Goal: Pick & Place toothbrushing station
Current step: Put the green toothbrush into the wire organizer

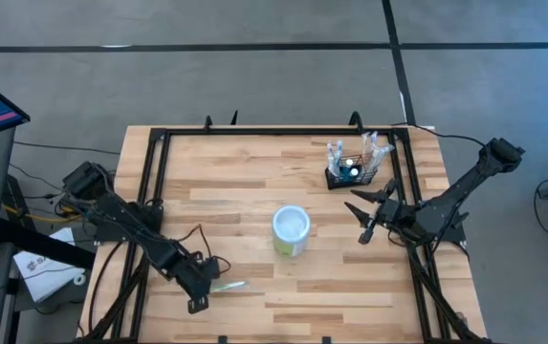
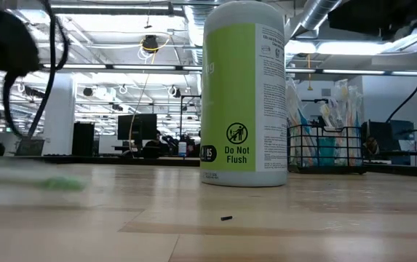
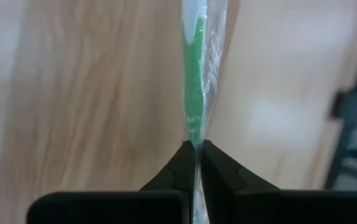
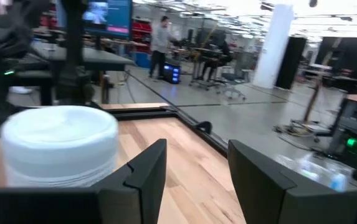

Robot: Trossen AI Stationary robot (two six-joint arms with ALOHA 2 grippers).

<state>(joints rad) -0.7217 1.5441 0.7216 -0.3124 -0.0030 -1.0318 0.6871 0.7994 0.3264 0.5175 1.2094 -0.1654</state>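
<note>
The left gripper (image 3: 198, 152), at seven o'clock, clenches a wrapped green toothbrush (image 3: 195, 81): pickup step. Next it likely must lift and carry toward the basket (image 1: 358, 172) at one o'clock.

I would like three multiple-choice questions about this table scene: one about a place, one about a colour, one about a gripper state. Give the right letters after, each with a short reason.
1. Where does the black wire basket stand?
A. at the far right of the table, by the right gripper
B. at the near left corner
C. on top of the cup

2. What colour is the wrapped toothbrush?
A. red
B. green
C. blue

3. How is the left gripper?
A. wide open
B. out of sight
C. shut on the toothbrush

Answers: 1 A, the high view shows it there. 2 B, the left wrist view shows green through the clear wrap. 3 C, both fingers pinch the wrap.
</note>
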